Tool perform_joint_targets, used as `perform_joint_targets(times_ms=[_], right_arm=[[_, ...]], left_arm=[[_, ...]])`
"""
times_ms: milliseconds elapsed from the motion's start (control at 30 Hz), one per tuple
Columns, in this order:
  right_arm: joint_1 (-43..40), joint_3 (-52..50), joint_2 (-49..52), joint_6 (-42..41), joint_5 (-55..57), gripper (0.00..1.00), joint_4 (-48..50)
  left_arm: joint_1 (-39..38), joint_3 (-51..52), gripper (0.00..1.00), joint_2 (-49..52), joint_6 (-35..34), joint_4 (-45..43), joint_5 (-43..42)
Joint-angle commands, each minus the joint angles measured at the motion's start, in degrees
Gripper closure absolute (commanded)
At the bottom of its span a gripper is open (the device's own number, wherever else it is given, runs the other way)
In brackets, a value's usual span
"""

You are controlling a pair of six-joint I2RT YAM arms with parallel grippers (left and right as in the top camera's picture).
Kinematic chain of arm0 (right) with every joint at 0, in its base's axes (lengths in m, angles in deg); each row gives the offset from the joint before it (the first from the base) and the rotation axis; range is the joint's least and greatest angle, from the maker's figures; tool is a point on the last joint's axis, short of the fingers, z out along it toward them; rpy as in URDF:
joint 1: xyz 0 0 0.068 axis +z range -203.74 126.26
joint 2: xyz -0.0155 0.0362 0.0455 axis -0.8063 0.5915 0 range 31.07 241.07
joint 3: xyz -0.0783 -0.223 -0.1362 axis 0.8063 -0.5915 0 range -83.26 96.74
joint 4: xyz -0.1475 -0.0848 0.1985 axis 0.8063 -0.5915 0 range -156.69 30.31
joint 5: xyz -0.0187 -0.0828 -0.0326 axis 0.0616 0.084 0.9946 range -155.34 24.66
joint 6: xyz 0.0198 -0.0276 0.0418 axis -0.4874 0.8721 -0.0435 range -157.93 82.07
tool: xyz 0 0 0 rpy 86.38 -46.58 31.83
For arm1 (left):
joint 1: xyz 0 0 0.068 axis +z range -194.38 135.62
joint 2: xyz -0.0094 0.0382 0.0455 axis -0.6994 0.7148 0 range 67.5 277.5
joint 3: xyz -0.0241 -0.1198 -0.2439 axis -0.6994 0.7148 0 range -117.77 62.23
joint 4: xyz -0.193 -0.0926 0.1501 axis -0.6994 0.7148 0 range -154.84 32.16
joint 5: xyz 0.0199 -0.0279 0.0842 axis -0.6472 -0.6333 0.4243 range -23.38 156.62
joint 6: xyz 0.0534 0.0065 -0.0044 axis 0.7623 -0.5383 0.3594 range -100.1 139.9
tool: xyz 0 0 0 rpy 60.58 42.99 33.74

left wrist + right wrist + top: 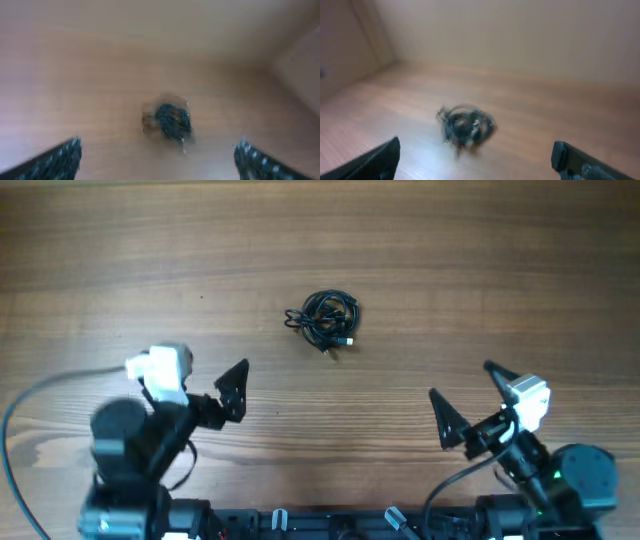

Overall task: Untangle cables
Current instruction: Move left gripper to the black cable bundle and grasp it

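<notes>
The cables lie as one small knotted black bundle with small plug ends on the wooden table, a little behind the middle. My left gripper is open and empty, to the front left of the bundle and well apart from it. My right gripper is open and empty, to the front right, also apart. In the blurred left wrist view the bundle lies ahead between the spread fingers. In the blurred right wrist view the bundle also lies ahead of the spread fingers.
The arm bases stand at the table's front edge, left and right. A dark arm wire curves over the table at the far left. Walls rise behind the table in the wrist views.
</notes>
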Motion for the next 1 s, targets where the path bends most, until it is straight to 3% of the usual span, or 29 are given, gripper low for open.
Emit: perform_joint_targets(times_ms=[0, 33, 67, 100, 233, 300, 367, 533, 667, 800, 967], right_arm=[[-0.11, 14.47, 10.16, -0.37, -5.53, 0.01, -10.19], [-0.11, 19.30, 14.45, -0.33, -6.19, 0.00, -14.99], [-0.11, 31.26, 26.29, -0.15, -9.07, 0.00, -26.80], [-0.11, 34.27, 29.77, -0.20, -10.56, 0.00, -28.89], [-0.11, 36.94, 38.01, -2.21, -22.67, 0.00, -28.72], [-0.11, 36.94, 41.77, -4.26, -22.64, 0.00, -28.04], [-0.11, 36.94, 44.78, -4.59, -22.64, 0.00, -28.00], [-0.11, 36.92, 49.07, -5.77, -20.74, 0.05, -28.13], [-0.11, 36.92, 49.81, -12.70, -12.79, 0.08, -28.15], [-0.11, 36.92, 49.81, -14.10, -10.43, 0.09, -28.15], [-0.11, 36.92, 49.81, -14.27, -8.98, 0.09, -28.17]], left_arm=[[-0.15, -17.42, 0.00, 14.51, -0.15, 10.38, -4.90], [-0.15, -25.33, 0.00, 20.94, -0.15, 17.16, -5.40], [-0.15, -35.01, 0.00, 29.03, -0.15, 25.14, -5.88], [-0.15, -37.73, 0.00, 33.90, -0.44, 25.59, -6.25], [-0.15, -37.70, 0.00, 40.46, -0.61, 24.74, -10.32], [-0.22, -37.70, 0.12, 43.95, -3.41, 24.59, -10.29], [-0.70, -37.70, 0.14, 46.36, -4.85, 24.94, -9.40], [-4.39, -37.70, 0.17, 48.26, -13.27, 25.03, 1.14], [-9.01, -37.68, 0.18, 50.45, -30.29, 24.68, 11.96], [-10.75, -37.68, 0.17, 57.90, -41.40, 18.86, 11.78], [-10.78, -37.68, 0.12, 67.45, -41.83, 8.50, 5.95]])
